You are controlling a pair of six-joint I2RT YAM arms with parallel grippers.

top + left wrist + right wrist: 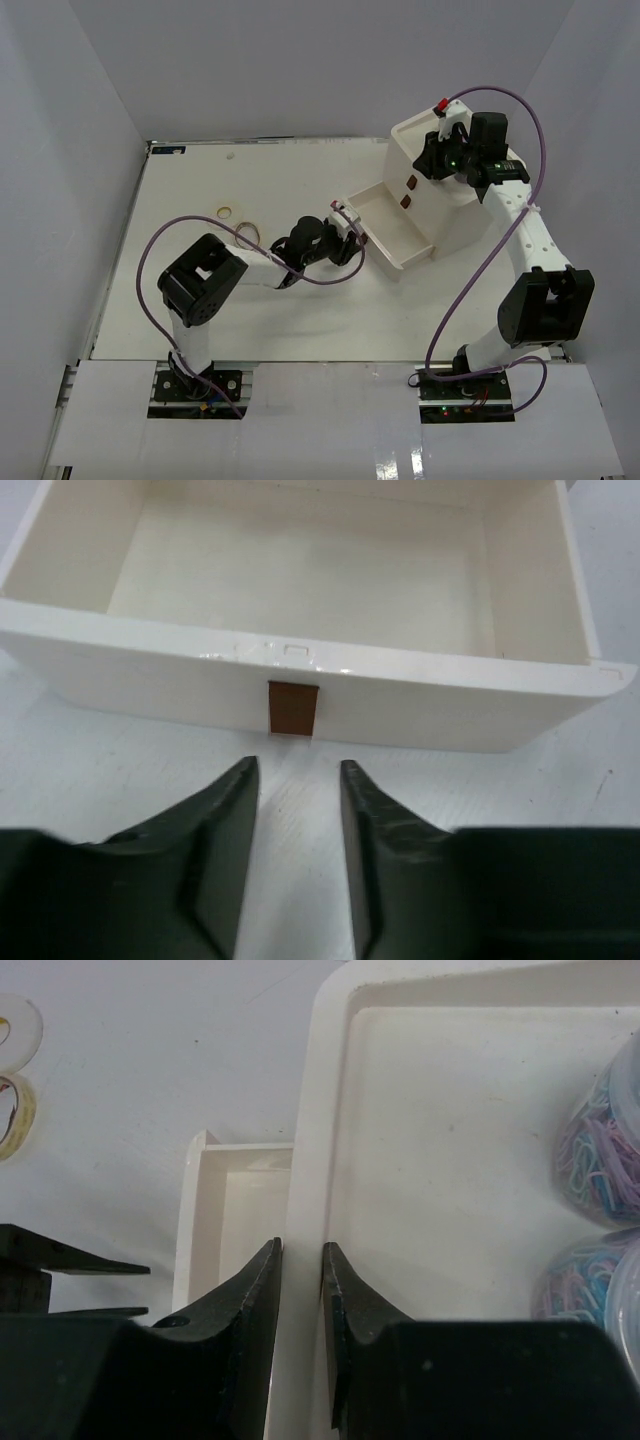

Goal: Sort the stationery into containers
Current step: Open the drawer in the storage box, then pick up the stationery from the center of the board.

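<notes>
The white box (457,208) stands at the back right, with its lowest drawer (392,226) pulled out towards the left and empty. My left gripper (347,232) is open just in front of the drawer's brown handle (293,708), not touching it, with bare table between the fingers (222,810). My right gripper (301,1247) is around the left rim (306,1150) of the box's top tray (450,1160). Two round jars (603,1145) of coloured clips sit in that tray. A white tape ring (228,211) and a tan rubber band (247,232) lie on the table behind the left arm.
Two more drawer handles (409,192) show on the box front above the open drawer. White walls close in the table on the left, back and right. The right arm's purple cable (478,265) loops down beside the box.
</notes>
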